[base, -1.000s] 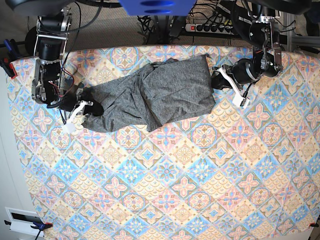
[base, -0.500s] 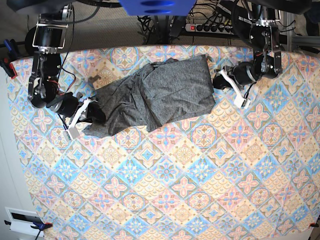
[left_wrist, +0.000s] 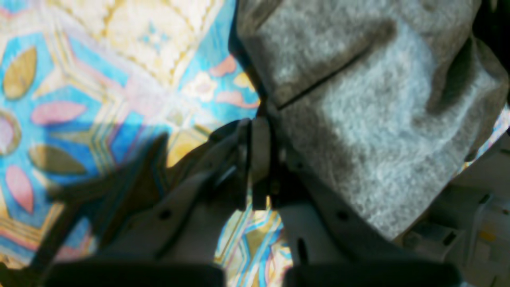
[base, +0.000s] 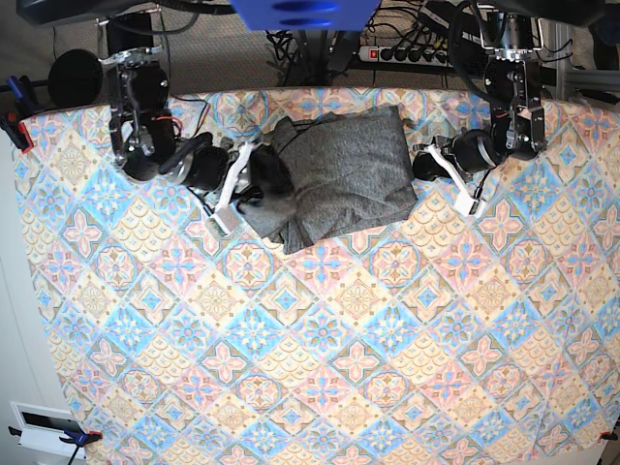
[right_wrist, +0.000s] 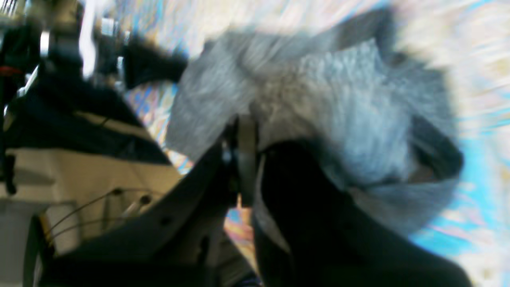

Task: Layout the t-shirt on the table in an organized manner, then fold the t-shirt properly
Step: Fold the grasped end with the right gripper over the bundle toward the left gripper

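The dark-grey t-shirt [base: 354,172] lies bunched in a compact heap at the far middle of the table [base: 320,329]. My right gripper [base: 260,180] is at the heap's left side, shut on a fold of the t-shirt [right_wrist: 318,99] that it has carried over the body; the right wrist view is blurred, with the right gripper [right_wrist: 245,123] pinching cloth. My left gripper [base: 419,163] is shut on the right edge of the t-shirt [left_wrist: 358,99]. In the left wrist view, the left gripper [left_wrist: 261,119] nips the hem above the table [left_wrist: 99,79].
A power strip [base: 407,53] and cables lie behind the table's far edge. A blue mount [base: 305,12] hangs at the top centre. A clamp [base: 15,126] sits on the left edge, and a white box [base: 44,426] at the lower left.
My right gripper has swept right and toward the far edge, dragging the t-shirt's left part over the body, so the spread cloth is now a tight heap. The left arm has hardly moved.
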Controlling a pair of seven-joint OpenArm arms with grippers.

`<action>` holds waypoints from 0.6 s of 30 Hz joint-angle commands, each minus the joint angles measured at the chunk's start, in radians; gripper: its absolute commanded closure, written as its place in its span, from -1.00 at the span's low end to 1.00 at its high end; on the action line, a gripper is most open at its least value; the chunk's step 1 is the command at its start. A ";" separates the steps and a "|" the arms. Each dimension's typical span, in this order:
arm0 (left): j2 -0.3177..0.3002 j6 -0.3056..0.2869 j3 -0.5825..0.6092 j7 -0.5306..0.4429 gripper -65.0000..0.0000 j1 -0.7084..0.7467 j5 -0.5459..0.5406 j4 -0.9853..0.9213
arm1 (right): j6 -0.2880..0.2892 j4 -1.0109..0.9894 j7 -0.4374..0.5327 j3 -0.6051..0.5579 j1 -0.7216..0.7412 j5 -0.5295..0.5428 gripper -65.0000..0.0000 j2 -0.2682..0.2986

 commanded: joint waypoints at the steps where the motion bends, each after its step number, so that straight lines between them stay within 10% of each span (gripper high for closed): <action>1: -0.012 -0.003 -0.005 -0.011 1.00 -0.009 -0.016 0.012 | 0.006 0.017 0.026 -0.011 0.018 0.010 1.00 0.001; 12: -0.014 -0.003 -0.005 -0.011 1.00 -0.009 -0.016 0.012 | 0.005 0.014 0.026 -0.198 0.019 -0.383 1.00 -0.153; 18: -0.014 -0.003 -0.005 -0.011 1.00 -0.009 -0.016 0.012 | 0.005 0.009 0.026 -0.235 0.019 -0.425 1.00 -0.203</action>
